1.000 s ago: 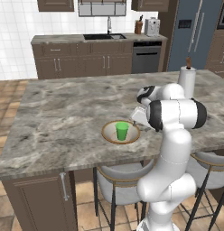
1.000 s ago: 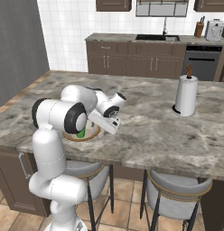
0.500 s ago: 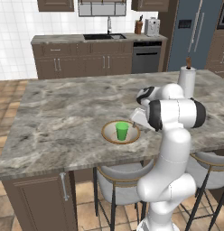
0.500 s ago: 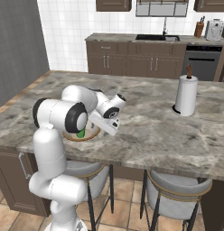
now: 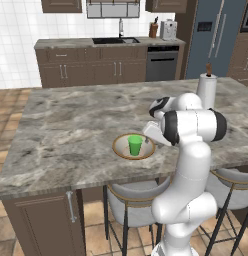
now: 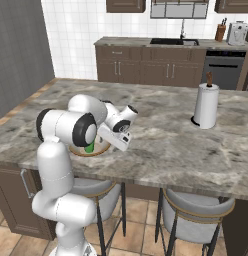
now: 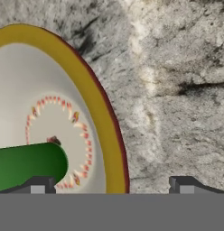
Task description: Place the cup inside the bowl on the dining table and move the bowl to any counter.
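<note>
Cup: I see the green cup standing up inside the bowl, near the middle. That part of the job looks done to me.
Bowl: It sits on the dining table, near the front edge, above a stool. In my hand view the cup is on the left, then the bowl's brown rim, then bare table on the right.
Gripper: My jaws are wide open and hold nothing. One finger tip is over the inside of the bowl, close to the cup. The other one is over the table outside the bowl. The rim runs between them.
Step now: I think I am lining up to grab the bowl by its rim.
How to do it well: I want to go down slowly, so one finger goes inside the rim and one goes outside. I must not bump the cup, or it could tip over. Then I squeeze firmly, because a wide bowl held on one side may tilt.
After that: I should lift it level and carry it to a counter, like the one by the sink at the back.
Paper towel roll: It stands far off to the right, well away from my path.
</note>
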Robot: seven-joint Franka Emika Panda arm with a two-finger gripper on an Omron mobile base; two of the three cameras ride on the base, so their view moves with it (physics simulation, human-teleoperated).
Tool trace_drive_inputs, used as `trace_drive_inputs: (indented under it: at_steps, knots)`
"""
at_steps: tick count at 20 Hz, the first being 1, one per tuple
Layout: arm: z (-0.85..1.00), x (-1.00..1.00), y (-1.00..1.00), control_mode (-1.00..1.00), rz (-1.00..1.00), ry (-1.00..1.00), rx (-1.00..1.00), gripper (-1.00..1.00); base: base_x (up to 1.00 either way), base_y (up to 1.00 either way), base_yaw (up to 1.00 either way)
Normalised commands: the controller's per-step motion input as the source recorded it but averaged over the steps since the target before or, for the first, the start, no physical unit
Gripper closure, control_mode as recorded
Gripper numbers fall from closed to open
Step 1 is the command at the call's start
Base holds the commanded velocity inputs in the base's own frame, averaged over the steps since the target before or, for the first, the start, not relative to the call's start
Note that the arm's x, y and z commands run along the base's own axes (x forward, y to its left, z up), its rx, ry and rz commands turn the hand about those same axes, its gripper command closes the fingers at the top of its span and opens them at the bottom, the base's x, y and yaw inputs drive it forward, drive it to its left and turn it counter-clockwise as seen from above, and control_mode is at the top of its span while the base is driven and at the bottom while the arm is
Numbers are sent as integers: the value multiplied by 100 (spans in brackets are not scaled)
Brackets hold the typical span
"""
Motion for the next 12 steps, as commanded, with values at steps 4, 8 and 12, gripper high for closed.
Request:
trace_drive_inputs:
  at_steps: [4,8,12]
  knots:
    - [-6,0,2,-100,0,0,0,-100,0,0,0]
    - [-5,0,1,-100,0,0,0,-100,0,0,0]
    - [-4,0,4,-100,0,0,0,-100,0,0,0]
